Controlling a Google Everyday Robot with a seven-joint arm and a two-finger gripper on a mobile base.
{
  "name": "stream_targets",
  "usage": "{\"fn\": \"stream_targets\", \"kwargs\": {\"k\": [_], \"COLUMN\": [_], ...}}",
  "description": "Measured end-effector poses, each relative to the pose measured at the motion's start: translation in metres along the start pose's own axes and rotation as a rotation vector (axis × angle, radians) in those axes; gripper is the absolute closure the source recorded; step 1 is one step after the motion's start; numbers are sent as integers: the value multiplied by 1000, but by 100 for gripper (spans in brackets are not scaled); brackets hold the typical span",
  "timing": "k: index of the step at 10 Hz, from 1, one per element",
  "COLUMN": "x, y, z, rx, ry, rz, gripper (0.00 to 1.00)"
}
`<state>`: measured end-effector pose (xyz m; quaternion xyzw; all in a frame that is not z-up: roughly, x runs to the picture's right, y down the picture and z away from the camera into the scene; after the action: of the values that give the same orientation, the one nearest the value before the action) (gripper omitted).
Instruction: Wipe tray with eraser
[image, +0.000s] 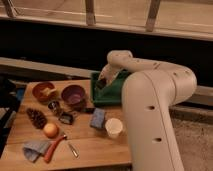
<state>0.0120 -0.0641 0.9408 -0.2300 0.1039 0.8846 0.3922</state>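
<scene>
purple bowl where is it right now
In the camera view the purple bowl sits on the wooden table, just left of the green tray where the end effector is, right of the orange bowl.

Green tray (107, 95); purple bowl (73, 95); white arm (150, 90); hand (101, 83) over tray.
</scene>
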Motion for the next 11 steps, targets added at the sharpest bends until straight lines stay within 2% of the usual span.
{"fn": "stream_targets", "kwargs": {"k": [2, 4, 7, 9, 11], "x": [4, 30, 66, 69, 46], "y": [2, -7, -35, -45, -56], "z": [3, -1, -10, -10, -11], "rx": [-3, -1, 40, 55, 66], "ry": [15, 49, 77, 71, 34], "rz": [-13, -37, -47, -23, 31], "gripper": [100, 100, 100, 100, 100]}}
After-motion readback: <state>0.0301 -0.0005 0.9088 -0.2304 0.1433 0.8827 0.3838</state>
